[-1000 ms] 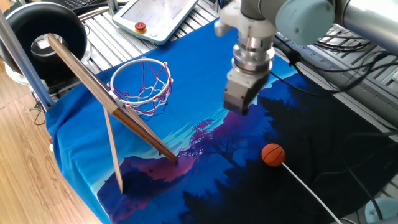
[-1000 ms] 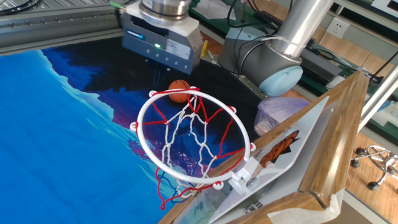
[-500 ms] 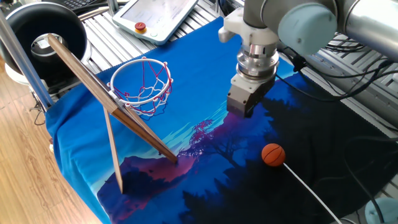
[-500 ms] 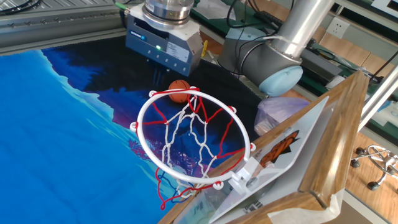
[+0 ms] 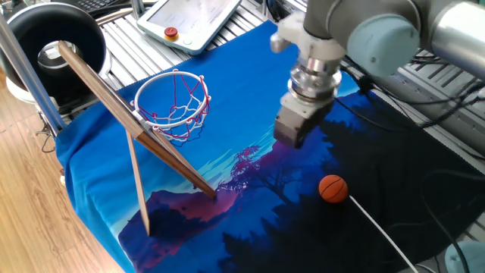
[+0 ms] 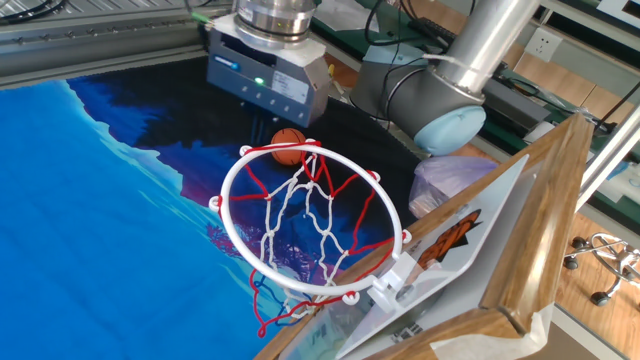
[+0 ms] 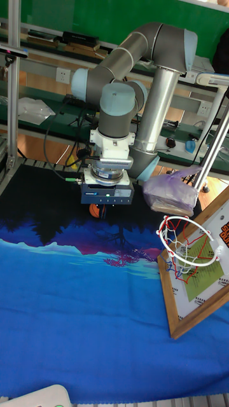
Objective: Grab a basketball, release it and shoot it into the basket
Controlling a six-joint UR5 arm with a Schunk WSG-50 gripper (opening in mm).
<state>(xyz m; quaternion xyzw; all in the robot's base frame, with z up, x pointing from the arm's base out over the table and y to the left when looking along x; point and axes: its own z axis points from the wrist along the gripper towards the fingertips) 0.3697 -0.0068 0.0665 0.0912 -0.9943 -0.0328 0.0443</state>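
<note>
The orange basketball [image 5: 333,188] rests on the dark part of the printed cloth, a white cable running past it. My gripper [image 5: 290,139] hangs above the cloth, up and to the left of the ball, apart from it; it is nearly closed, with nothing between its fingers. In the other fixed view the basketball [image 6: 289,145] shows just beyond the hoop rim, below the gripper body [image 6: 268,80]. The tall fixed view has the basketball [image 7: 94,210] partly hidden behind the gripper [image 7: 106,205]. The basket [image 5: 173,97], a white ring with red-and-white net, is fixed to a tilted wooden board [image 5: 114,106] on a stick prop.
A big black round ring [image 5: 30,26] and a metal post [image 5: 26,72] stand at the back left. A white pendant with a red button [image 5: 172,32] lies behind the cloth. A purple bag [image 7: 169,194] sits beside the arm's base, close to the basket.
The gripper has drifted a little to the right and lower over the cloth, nearer the ball. Ball and basket have not moved.
</note>
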